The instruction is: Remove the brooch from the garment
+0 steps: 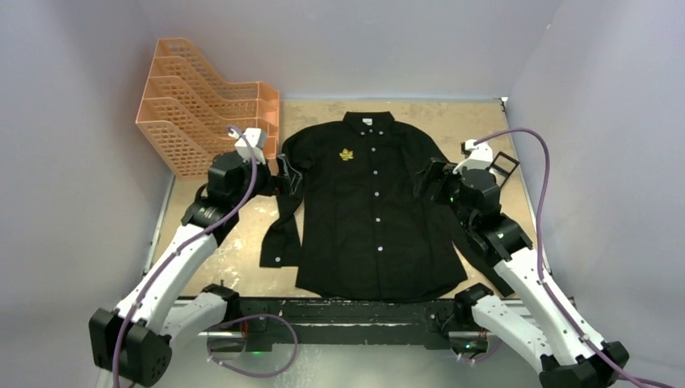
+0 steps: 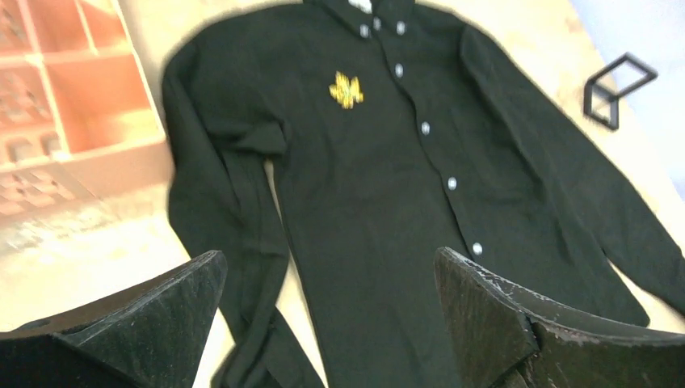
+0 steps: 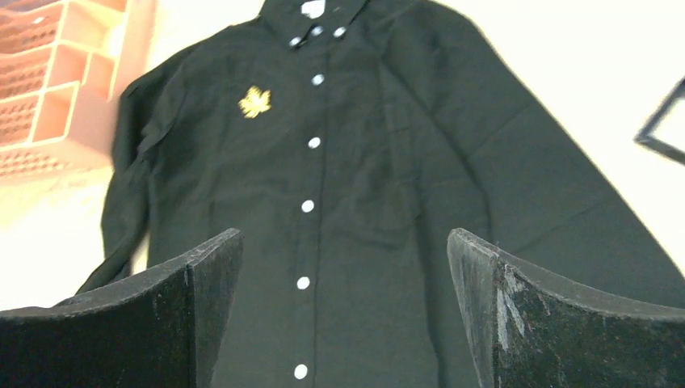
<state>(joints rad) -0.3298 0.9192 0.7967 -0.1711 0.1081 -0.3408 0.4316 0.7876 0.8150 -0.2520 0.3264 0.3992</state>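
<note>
Step in hand: approach, nothing gripped yet. Shirt [image 1: 380, 234] lies flat on the bench [image 1: 234, 234], buttoned, collar at the far side from the arm bases. Brooch [image 1: 346, 154] is pinned on the chest just below the collar, on the left-arm side of the button row, so not yet off.

Left jaws are wide apart w/ nothing between them and hover above the folded sleeve on that side; the brooch [image 2: 346, 89] shows up ahead in the left wrist view. Right jaws are also wide and empty, over the opposite sleeve, well apart from the brooch [image 3: 255, 102]. Orange rack [image 1: 202, 113] sits far left, clear of the work.

Next, prob.: left arm is nearer, so it should go forward and down onto the brooch and narrow for a fine pinch. Right jaws likely need to hold the cloth nearby, or the fabric will lift w/ the pin.
</note>
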